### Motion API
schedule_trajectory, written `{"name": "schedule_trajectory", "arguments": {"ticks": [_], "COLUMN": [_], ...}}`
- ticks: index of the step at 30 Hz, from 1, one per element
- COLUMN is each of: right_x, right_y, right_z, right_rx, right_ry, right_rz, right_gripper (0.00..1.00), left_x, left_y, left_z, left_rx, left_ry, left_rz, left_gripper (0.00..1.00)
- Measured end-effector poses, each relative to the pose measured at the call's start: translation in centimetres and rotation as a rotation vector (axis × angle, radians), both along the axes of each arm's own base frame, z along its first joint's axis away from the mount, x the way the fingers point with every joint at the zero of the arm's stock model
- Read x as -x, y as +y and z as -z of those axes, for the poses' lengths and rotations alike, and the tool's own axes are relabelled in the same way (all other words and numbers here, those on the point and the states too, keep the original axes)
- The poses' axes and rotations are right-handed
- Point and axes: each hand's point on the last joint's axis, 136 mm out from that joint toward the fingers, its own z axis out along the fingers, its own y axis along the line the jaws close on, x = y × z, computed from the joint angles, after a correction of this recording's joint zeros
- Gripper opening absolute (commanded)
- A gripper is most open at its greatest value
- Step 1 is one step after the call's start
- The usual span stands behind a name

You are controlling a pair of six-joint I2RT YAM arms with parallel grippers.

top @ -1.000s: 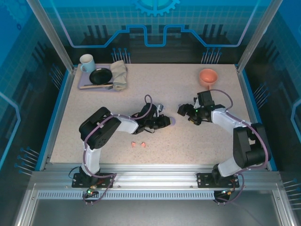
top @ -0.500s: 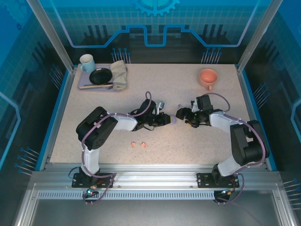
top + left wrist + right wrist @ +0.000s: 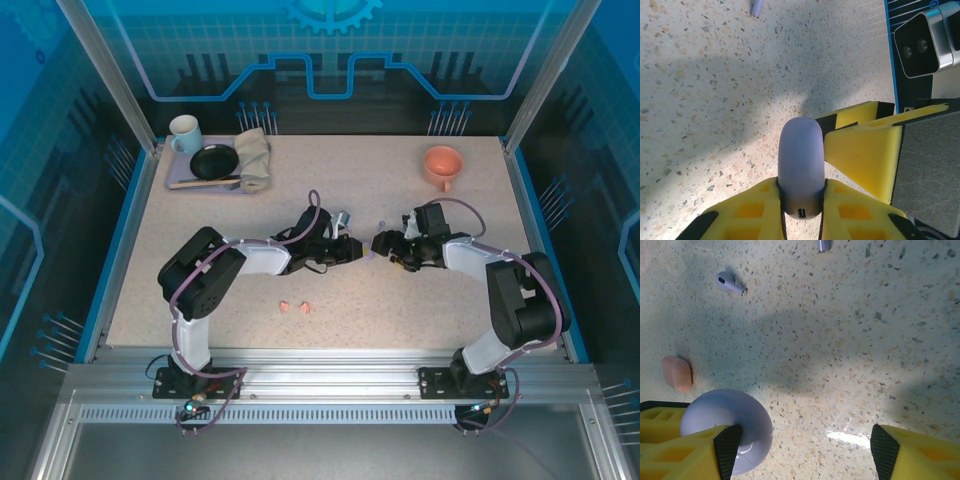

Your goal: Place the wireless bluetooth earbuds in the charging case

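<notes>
Lying well apart from the right fingers (image 3: 912,455), a lilac earbud (image 3: 729,283)

A speckled beige table (image 3: 200,220) with a blue edge strip (image 3: 126,240) stands inside a frame of aluminium posts (image 3: 110,75). Glossy blue panels (image 3: 330,60) with circuit-like lines close the back and sides; they may be transparent. A slotted metal rail (image 3: 330,412) runs along the near edge. Soft light casts blurred shadows on the tabletop.

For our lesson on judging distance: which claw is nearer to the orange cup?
Right. The right claw lies toward the near edge and to the left of the orange cup. The left claw is further left, past the right one.
</notes>
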Motion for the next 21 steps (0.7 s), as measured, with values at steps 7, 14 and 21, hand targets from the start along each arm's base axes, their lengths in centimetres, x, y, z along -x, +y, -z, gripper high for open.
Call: {"name": "schedule_trajectory", "arguments": {"ticks": [7,14,21], "right_x": [0.0,-0.1,0.3], "right_y": [-0.4,-0.6,-2.6], "right_z": [1.3,1.5,0.3], "right_rx": [0.013,0.009,-0.076], "right_ry": [0.029,0.041,0.019], "right_rz": [0.011,0.018,0.073], "right_gripper": [0.72,0.71,0.63], "left_x": [0.2,0.0,-0.4], "left_y": [0.3,0.4,0.7], "left_z": [-0.9,-4.8,-6.5], "left_rx": [-0.001,0.046,0.085], "left_ry": [-0.001,-0.074,-0.106], "left_rz": [0.0,0.004,0.014], "left_gripper": [0.19,0.19,0.19]}}
